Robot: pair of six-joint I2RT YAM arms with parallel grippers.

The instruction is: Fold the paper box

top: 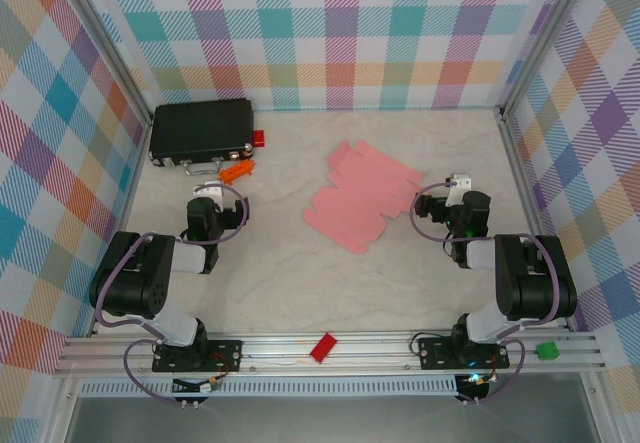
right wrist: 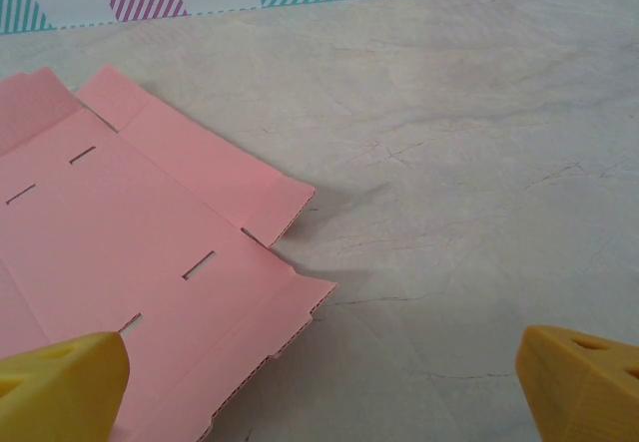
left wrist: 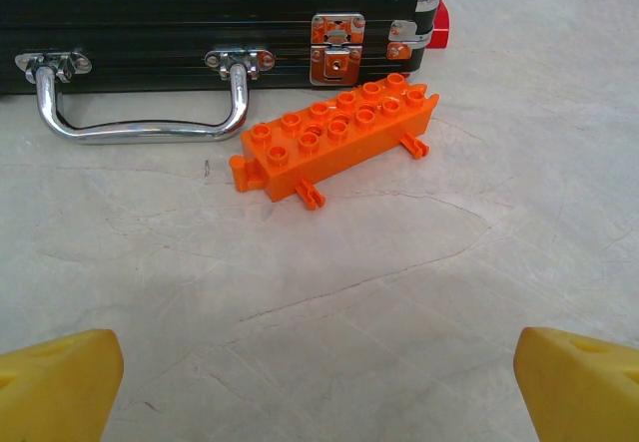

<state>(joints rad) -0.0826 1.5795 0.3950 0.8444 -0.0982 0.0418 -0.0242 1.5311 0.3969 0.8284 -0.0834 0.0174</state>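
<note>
The paper box (top: 362, 195) is a flat pale-pink die-cut sheet with slots and flaps, lying in the middle of the table. In the right wrist view the paper box (right wrist: 140, 252) fills the left half, its right flaps slightly raised. My right gripper (right wrist: 319, 387) is open just right of the sheet's edge, yellow fingertips (right wrist: 60, 382) wide apart, the left one over the sheet's corner. From above the right gripper (top: 455, 195) sits beside the sheet's right end. My left gripper (left wrist: 319, 387) is open over bare table, far left of the sheet, seen from above as the left gripper (top: 210, 203).
A black case (top: 200, 133) with a metal handle (left wrist: 140, 113) lies at the back left, an orange studded brick (left wrist: 334, 133) in front of it and a small red block (top: 258, 138) at its right end. Another red block (top: 323, 347) and a green one (top: 546, 350) rest on the front rail.
</note>
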